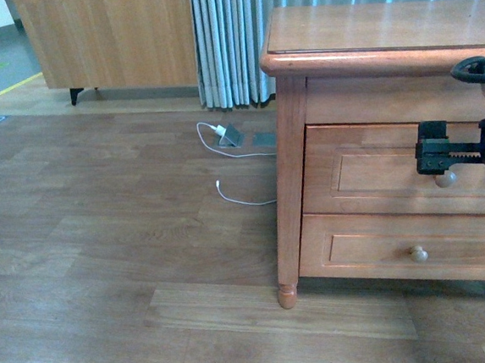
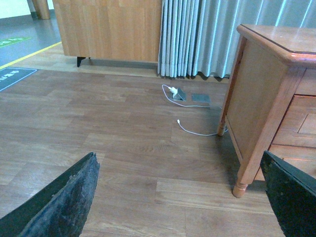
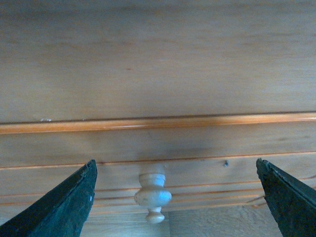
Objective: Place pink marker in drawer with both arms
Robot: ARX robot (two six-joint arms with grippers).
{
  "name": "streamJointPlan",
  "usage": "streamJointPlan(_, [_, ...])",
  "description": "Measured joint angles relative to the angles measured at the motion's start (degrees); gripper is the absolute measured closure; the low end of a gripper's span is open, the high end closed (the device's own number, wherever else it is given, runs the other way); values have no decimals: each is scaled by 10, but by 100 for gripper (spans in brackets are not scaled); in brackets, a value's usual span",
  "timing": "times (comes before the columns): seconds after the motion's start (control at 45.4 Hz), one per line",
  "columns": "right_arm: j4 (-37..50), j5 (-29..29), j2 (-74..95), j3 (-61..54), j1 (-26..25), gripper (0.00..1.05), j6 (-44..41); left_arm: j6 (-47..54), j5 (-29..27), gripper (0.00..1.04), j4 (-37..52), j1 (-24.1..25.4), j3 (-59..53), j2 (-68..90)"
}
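Holding my right gripper (image 3: 175, 197) wide open at upper drawer (image 1: 377, 170); cream knob (image 3: 153, 196) sitting between jaws, slightly off-centre, stem pointing toward me. Left gripper (image 2: 180, 197) also hanging open, far from nightstand (image 2: 266, 89). Pink marker not showing anywhere.

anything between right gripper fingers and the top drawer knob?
Nothing. Right wrist view shows open fingers flanking the knob, only bare drawer front behind.

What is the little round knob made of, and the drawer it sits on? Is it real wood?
The drawer looks like honey-coloured wood with a smooth, slightly glossy varnish: grain lines and soft reflections show on its front. The knob looks cream and shiny, maybe painted wood or ceramic; the pictures cannot settle which. The right claw is dark, probably hard plastic or metal.
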Motion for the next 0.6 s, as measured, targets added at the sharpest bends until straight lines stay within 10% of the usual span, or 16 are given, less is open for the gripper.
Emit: streamJointPlan(0.595, [-79, -122, -287, -225, -16, 8, 6, 0, 0, 6, 0, 0, 0, 0])
